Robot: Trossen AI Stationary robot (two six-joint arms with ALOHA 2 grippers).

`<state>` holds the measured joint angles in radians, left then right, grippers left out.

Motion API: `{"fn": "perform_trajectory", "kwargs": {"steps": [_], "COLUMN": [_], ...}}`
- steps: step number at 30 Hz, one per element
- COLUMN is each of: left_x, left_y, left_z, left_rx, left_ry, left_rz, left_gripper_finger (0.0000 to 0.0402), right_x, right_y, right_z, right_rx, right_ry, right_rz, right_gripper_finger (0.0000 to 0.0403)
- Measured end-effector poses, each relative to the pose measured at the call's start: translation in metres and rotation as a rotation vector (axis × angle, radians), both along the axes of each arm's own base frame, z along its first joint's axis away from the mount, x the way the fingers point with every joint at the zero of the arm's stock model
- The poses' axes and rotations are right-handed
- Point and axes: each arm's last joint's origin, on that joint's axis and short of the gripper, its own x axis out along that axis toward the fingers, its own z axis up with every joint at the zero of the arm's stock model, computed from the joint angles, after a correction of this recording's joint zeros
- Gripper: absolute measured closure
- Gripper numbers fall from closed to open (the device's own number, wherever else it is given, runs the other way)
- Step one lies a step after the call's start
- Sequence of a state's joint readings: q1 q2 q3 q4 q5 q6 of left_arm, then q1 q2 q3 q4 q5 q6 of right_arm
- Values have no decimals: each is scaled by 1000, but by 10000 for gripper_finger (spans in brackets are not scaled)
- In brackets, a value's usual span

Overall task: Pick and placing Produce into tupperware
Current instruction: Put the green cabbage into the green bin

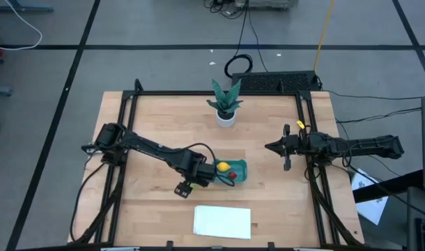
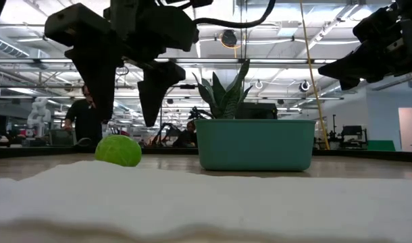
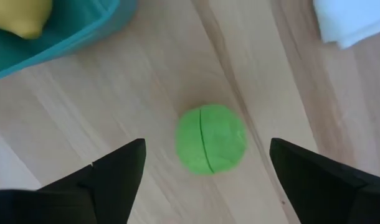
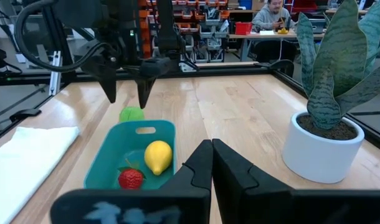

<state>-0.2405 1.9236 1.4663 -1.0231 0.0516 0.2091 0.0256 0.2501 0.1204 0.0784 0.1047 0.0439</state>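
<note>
— Left gripper (image 3: 202,180): how is it set against the lime green produce (image 3: 211,138)?

— It is held directly above, fingers spread wide, nothing gripped. The ball is seen centred between the two fingers on bare wood, just beside the tupperware (image 1: 239,174). No long axis is offered; it is round, with only a seam across it.

— And the right gripper (image 4: 212,163)?

— It is parked well apart, fingers pressed together, empty. The left arm is clearly nearer.

— What is gained from the other views?

— The yellow produce (image 4: 157,155) and red produce (image 4: 131,178) are shown inside the tub from the right wrist; the low view confirms the fingertips are clear of the table.
</note>
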Motion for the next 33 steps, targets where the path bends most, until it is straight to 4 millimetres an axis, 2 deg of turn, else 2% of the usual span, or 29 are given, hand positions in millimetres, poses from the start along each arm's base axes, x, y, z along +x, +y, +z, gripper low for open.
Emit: {"fn": "perform_trajectory", "kwargs": {"steps": [19, 33], "left_x": [-11, -11], "left_y": [6, 6], "left_z": [-40, -45], "left_rx": [2, -9], "left_ry": [1, -26], "left_rz": [1, -1], "left_gripper_finger": [46, 46], "right_x": [0, 0], "right_y": [0, 0], "right_z": [0, 0], "right_rx": [-1, -3], "right_ry": [0, 0], "right_rz": [0, 0], "right_gripper_finger": [403, 403]}}
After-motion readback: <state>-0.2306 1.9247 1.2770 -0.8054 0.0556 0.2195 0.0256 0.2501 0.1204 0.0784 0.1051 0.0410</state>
